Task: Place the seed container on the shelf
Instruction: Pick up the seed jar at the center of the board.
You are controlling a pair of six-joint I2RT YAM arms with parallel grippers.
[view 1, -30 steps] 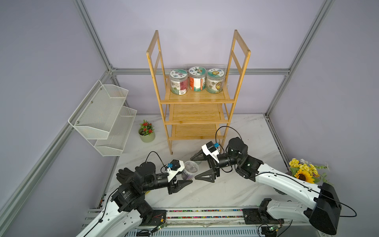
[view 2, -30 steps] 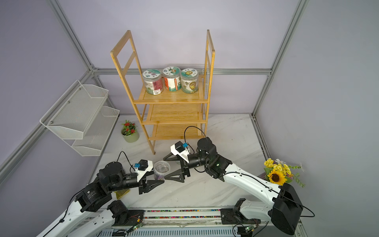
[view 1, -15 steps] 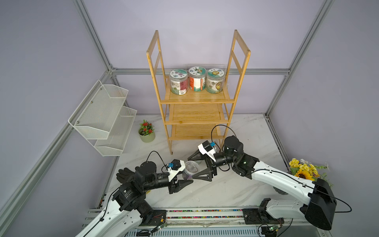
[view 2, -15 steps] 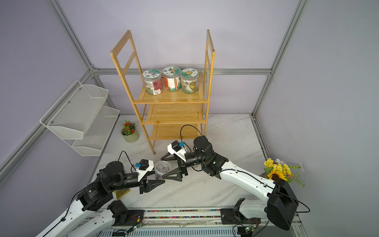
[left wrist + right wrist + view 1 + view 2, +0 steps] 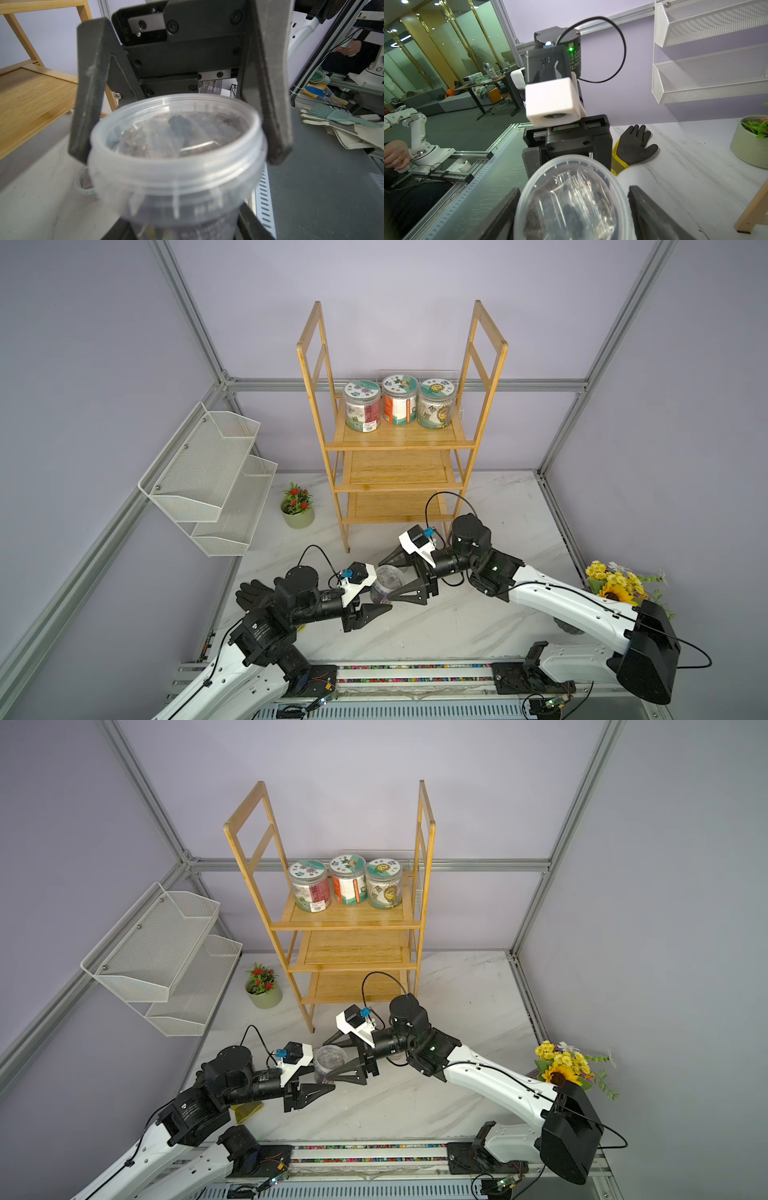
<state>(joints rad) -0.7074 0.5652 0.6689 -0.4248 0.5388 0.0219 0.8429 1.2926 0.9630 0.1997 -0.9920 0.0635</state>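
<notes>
Surface: white tabletop (image 5: pixel 478 614) with grey marble veining, bounded at the near edge by a slotted metal rail. Lavender walls (image 5: pixel 395 281) on three sides, joined by aluminium profiles (image 5: pixel 270 383).

Shelf (image 5: pixel 395 435) stands at the back centre. Three labelled jars (image 5: pixel 399 404) sit in a row on its top tier, and the two lower tiers are bare. A white wire-mesh basket (image 5: pixel 208 464) is fixed to the left wall. A small potted plant (image 5: pixel 297 510) stands near the shelf's left foot, and sunflowers (image 5: pixel 615 585) lie at the table's right edge. A black glove (image 5: pixel 633 145) lies flat behind the left arm.

Seed container (image 5: pixel 176 158): clear lidless tub with dark contents, in front of the shelf and well apart from it.

- Left gripper (image 5: pixel 380 593) is clamped on the tub's body, one finger on each side.
- Right gripper (image 5: pixel 325 1060) straddles the open top from the opposite side, fingers close to the rim (contact cannot be told).
- Whether the tub rests on the tabletop cannot be told.

The right wrist view shows an open office floor beyond the rail.
</notes>
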